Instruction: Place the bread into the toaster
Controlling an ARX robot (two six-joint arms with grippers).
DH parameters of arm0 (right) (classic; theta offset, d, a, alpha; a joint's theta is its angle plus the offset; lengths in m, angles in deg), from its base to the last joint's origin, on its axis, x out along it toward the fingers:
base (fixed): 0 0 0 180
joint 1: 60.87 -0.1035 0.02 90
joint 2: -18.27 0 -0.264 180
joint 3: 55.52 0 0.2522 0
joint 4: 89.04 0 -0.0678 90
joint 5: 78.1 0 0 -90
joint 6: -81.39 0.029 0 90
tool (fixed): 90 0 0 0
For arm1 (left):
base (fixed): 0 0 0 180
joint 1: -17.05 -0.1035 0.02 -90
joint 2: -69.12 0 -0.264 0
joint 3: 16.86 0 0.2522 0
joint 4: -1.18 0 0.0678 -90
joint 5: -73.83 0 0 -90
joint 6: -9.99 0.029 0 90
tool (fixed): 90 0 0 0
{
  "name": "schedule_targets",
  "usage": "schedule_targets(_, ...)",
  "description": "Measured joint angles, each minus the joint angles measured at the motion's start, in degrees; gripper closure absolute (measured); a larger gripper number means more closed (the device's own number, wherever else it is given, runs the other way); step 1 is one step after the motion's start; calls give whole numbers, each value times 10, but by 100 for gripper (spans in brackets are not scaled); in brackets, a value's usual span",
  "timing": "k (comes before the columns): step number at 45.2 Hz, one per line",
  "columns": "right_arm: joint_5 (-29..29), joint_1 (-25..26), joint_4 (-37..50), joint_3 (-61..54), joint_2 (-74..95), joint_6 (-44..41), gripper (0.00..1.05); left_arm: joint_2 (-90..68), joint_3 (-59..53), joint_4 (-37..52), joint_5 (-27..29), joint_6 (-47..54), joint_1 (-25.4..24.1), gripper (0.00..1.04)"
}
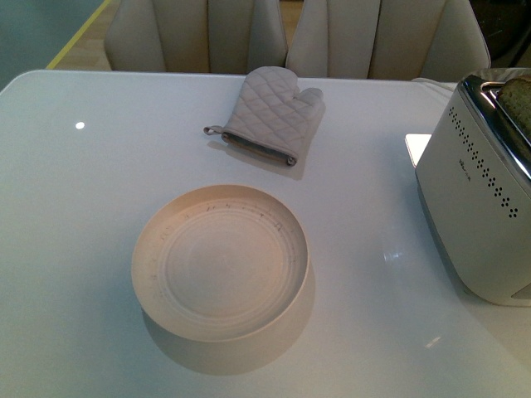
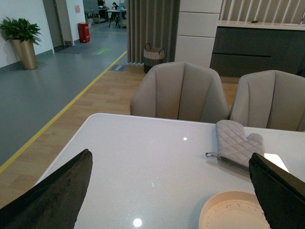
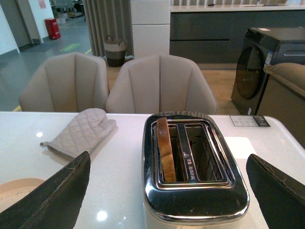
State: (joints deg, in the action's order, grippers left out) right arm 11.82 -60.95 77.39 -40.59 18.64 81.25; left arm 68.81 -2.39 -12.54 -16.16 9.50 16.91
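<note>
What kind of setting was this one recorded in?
Probably a showroom-style kitchen-dining area within a larger building: white dining table with padded chairs, kitchen cabinets, and a marked corridor floor beyond.

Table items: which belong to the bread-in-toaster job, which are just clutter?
Job:
- bread, standing in one toaster slot
- toaster, other slot empty
- right gripper, open, holding nothing

Lying about:
- plate, empty
- oven mitt, flat on the table
- chairs behind the table
- left gripper, open, empty
</note>
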Motion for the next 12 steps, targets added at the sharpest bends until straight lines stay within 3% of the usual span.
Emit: schedule_targets(12,0,0,0,0,0,0,9,0,0,0,0,0,0,7)
